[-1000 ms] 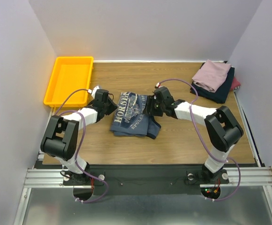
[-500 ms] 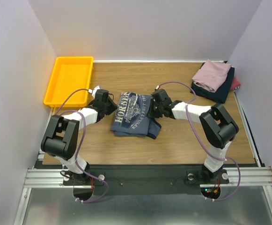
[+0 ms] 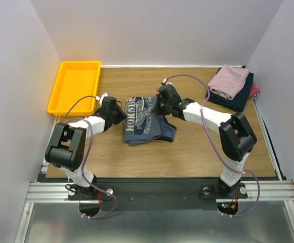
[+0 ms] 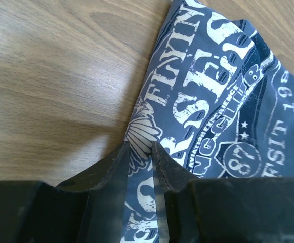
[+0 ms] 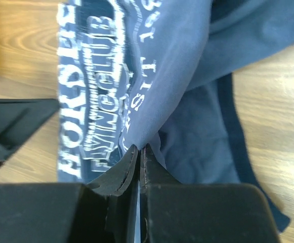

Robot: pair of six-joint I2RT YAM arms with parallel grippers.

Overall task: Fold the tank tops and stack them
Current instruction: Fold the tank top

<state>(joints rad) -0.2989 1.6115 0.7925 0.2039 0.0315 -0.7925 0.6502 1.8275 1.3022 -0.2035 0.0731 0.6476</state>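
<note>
Slate-blue tank top lies bunched near the ctr of the table, lettered face up, pale print showing over its L and middle part. A plain darker flap trails toward the near R.

Left gripper sits at the top's L edge. In the left wrist view its fingers stand narrow, part open over a strip of printed cloth that runs btwn them.

Right gripper is at the top's far R corner. The right wrist view shows its fingers pinched almost together on a fold of the blue cloth. A ridge of fabric runs away from the tips, w/ a dark-trimmed layer lying flat on the wood beside it.

Both arms reach inward, so the grippers are at opposite sides of the same garment.

Far R corner of the table has a folded stack — mauve-pink top uppermost, navy top under it, a bit of maroon top showing at the R side. The stack is well apart from the blue top.

Yellow tray sits at the far L corner — apart from the garment, near the L arm's cable.
</note>
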